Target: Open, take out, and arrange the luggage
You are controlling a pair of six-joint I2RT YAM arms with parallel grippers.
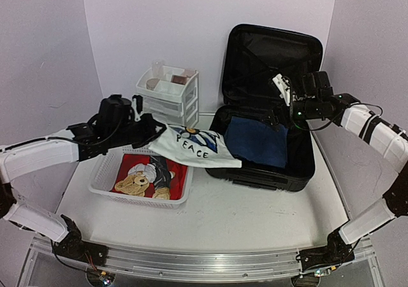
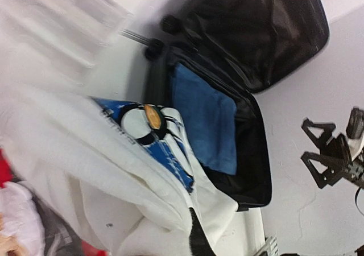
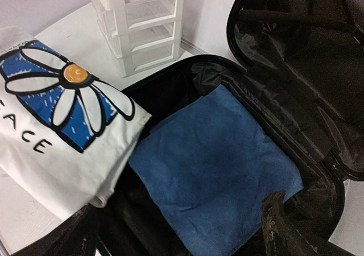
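Pale lilac walls close in a white table [image 1: 255, 220]. On it stands the luggage [image 1: 268, 177], a black hard-shell case lying open with its lid [image 1: 271, 51] raised upright against the back wall. A folded blue cloth [image 1: 255, 140] lies flat inside the luggage's lower half, covering most of the floor. The right gripper [image 1: 284, 90] hangs over the luggage's rear edge, just in front of the lid, with its jaws spread wide apart and nothing between them. To the left of the luggage, the left gripper [image 1: 153, 131] is clamped on one end of a white shirt [image 1: 191, 148] printed with a daisy and the word PEACE. The shirt's other end drapes over the luggage's left rim. Further left of the luggage sits a white mesh basket [image 1: 137, 199] holding a red shirt with a teddy bear [image 1: 137, 182]. A small white drawer unit [image 1: 169, 99] stands just beside the luggage's left rear corner.
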